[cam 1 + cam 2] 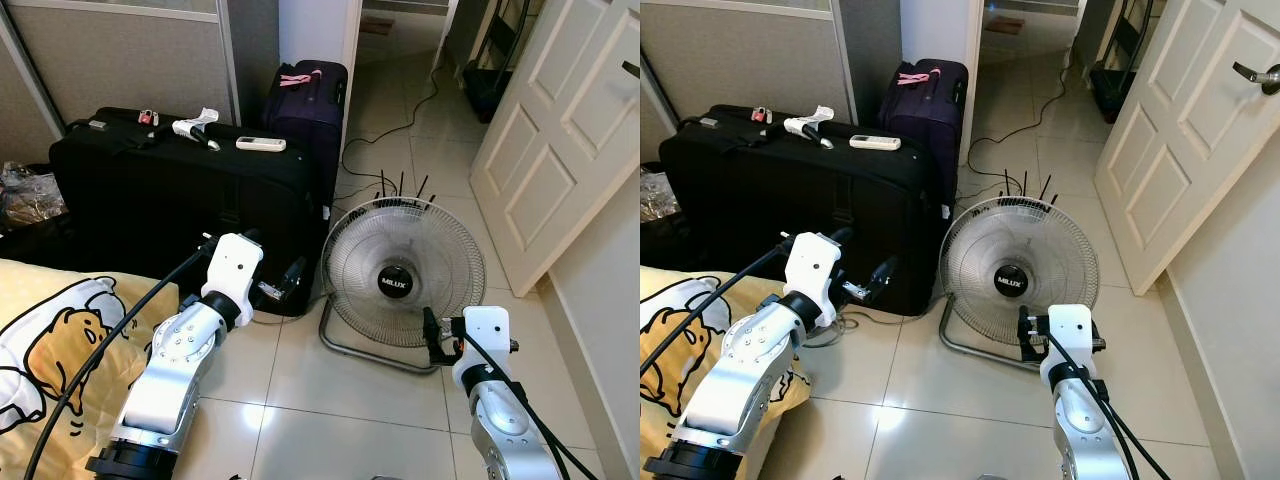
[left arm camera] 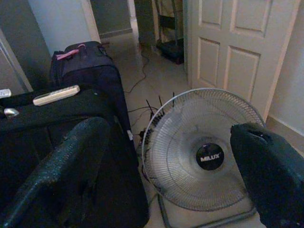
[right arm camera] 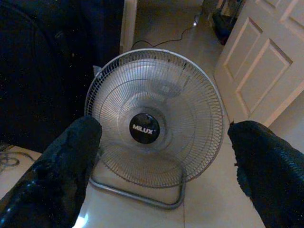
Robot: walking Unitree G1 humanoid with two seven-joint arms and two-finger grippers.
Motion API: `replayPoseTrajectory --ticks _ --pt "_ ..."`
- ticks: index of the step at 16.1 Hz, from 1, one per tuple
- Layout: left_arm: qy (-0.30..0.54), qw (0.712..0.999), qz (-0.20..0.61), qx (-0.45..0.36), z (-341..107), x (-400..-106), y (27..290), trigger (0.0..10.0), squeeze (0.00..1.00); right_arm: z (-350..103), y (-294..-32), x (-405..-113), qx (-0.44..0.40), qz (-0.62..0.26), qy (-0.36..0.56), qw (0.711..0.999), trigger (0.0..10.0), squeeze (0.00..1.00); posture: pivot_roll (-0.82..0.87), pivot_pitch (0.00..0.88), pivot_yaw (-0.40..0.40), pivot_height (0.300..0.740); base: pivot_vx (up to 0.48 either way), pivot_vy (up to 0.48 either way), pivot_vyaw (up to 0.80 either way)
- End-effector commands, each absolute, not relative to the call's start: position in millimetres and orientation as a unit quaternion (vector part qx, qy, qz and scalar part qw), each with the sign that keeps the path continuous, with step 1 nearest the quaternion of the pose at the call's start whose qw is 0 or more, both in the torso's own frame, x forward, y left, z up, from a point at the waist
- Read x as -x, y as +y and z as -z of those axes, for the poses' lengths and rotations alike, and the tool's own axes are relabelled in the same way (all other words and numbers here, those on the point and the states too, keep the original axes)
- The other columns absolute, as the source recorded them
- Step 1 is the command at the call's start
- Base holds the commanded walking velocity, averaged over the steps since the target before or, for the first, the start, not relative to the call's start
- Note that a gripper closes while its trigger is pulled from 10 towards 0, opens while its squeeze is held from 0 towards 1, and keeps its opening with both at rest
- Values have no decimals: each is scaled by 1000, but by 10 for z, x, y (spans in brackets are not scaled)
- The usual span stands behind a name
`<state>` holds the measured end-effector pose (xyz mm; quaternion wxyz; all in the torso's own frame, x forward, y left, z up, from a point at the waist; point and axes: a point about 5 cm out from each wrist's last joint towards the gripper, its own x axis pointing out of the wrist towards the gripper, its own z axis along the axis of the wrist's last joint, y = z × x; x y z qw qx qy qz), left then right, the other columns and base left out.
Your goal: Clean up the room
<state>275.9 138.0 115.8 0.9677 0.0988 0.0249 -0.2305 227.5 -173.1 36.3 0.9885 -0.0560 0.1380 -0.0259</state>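
Both sets of jaws are wide apart and empty, touching nothing. Your right gripper point(image 3: 159, 156) hangs in the air just near of the fan, its two fingers framing the grille in the right wrist view. Your left gripper point(image 2: 175, 156) is also spread wide, held just in front of the near right corner of the large black soft-sided suitcase point(image 1: 180, 195), pointing right toward the fan.

My read: your target is the round grey wire-grille floor fan on a bent-tube stand point(image 1: 403, 270). It stands on the pale tiled floor point(image 1: 330, 400), just right of the suitcase and near the white panelled door point(image 1: 560, 130).

Handling, as a judgement:
- Moderately light but bulky and top-heavy; it will swing on its pivot if you lift by the cage.
- The grille wires are thin and will bend or slip out of the fingers. Don't clamp there.
- Best hold is the tubular stand at the floor or side, or a rear handle if there is one; the back is hidden.
- A black power cable point(image 1: 400, 125) trails across the far floor toward the doorway. I can't tell if it's the fan's, so check for snagging before you move it.

A white remote control point(image 1: 260, 144) lies on top of the suitcase, small, rigid and an easy pick.
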Motion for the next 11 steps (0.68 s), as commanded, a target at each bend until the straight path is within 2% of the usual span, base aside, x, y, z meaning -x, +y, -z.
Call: replayPoseTrajectory --ticks 1,9,11 --pt "139 959 215 -119 -853 -2370 1529 10000 0 -700 -1625 -2113 68 -108 126 984 10000 0 -23 0 28 740 0 0 0" --pt "139 959 215 -119 -853 -2370 1529 10000 0 -700 -1625 -2113 68 -108 126 984 10000 0 -23 0 28 740 0 0 0" --pt "160 958 201 -123 -730 -2289 1584 10000 0 -624 -1691 -2160 75 -90 137 984 10000 0 -21 0 21 740 0 0 0"
